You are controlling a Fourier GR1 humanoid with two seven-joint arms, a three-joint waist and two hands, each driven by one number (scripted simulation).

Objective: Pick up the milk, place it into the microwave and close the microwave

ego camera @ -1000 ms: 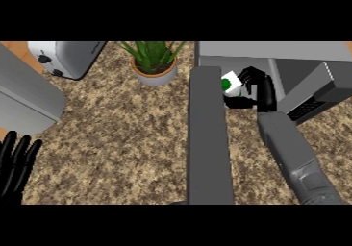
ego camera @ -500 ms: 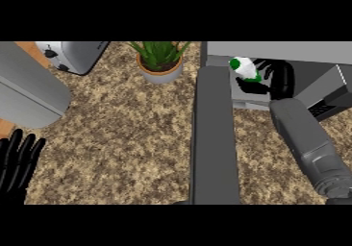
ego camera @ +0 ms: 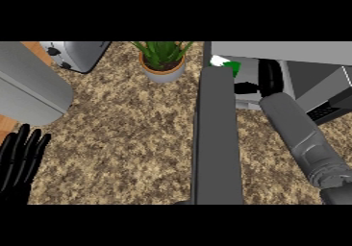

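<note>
— What's over on the left?

— The left hand point(ego camera: 19, 161) rests at the lower left edge of the counter point(ego camera: 129, 139), fingers straight and spread, holding nothing. Above it a grey rounded appliance point(ego camera: 26, 86), and a toaster point(ego camera: 76, 53) at the back.

— And in the middle?

— A potted plant point(ego camera: 163, 60) stands by the back edge. Just right of it the microwave door point(ego camera: 218, 139) swings out toward us, edge-on.

— Where's the milk?

— The milk point(ego camera: 227, 66), white with a green patch, sits at the mouth of the microwave point(ego camera: 307, 72), partly hidden behind the door's top. The right hand point(ego camera: 268, 79) is to the right of it, reaching inside the opening.
</note>
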